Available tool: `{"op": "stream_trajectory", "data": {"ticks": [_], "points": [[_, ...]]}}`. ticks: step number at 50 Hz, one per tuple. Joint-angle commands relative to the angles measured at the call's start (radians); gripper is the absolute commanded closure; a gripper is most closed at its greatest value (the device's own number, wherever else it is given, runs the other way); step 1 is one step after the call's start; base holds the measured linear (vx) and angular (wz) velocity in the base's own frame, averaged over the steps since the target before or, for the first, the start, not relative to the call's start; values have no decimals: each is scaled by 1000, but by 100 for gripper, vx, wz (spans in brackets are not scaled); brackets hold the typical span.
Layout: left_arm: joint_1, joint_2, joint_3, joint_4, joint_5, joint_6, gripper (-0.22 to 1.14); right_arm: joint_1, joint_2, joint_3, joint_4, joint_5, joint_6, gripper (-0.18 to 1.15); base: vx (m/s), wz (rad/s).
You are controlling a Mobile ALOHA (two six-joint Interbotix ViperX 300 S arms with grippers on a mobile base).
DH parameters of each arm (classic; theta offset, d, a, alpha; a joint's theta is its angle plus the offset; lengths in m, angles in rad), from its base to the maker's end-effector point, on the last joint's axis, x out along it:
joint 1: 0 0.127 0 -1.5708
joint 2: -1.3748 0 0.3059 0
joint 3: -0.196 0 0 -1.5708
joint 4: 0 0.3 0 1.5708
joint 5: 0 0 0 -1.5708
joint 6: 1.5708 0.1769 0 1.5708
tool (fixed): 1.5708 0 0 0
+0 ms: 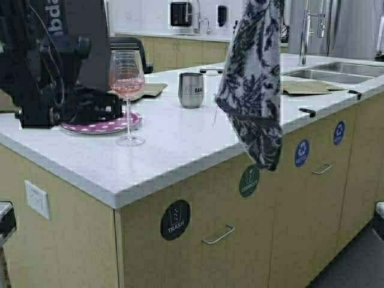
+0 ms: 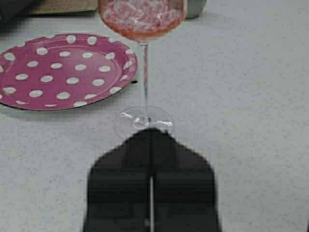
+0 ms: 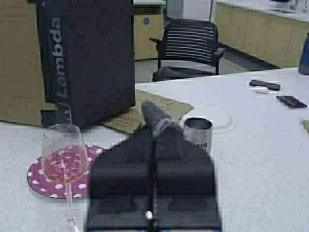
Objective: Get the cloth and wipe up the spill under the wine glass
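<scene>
Cloth (image 1: 255, 78) is already in hand: my right end effector (image 3: 153, 126) is clamped on a bunched corner of it, and the rest hangs in the air to the right of the steel tumbler (image 1: 191, 90), over the front edge of the desk (image 1: 180, 150). So I judge fetching done and wiping still to do. The wine glass (image 1: 127, 96) stands upright on the desk just beside the polka-dot plate (image 1: 102, 125), its foot on the bare surface, so nothing has been lifted yet. My left end effector (image 2: 150, 135) sits low right at the glass's foot with fingers pressed together, gripping nothing. The glass bowl holds a pinkish-red drink, roughly a third full. I can't see into the tumbler, and the plate looks bare.
</scene>
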Motion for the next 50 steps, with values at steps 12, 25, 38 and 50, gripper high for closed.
{"op": "stream_trajectory", "data": {"ticks": [12, 25, 38, 50], "points": [[-3, 64, -41, 100, -78, -12, 65, 2, -5, -5, 2, -15, -2, 91, 14, 5], [-3, 117, -74, 186, -118, -3, 20, 2, -5, 0, 2, -15, -2, 91, 15, 7], [-9, 193, -163, 302, -123, -14, -8, 2, 5, 2, 2, -15, -2, 91, 12, 8], [-11, 229, -233, 285, -120, -15, -8, 2, 5, 3, 2, -15, -2, 91, 9, 5]]}}
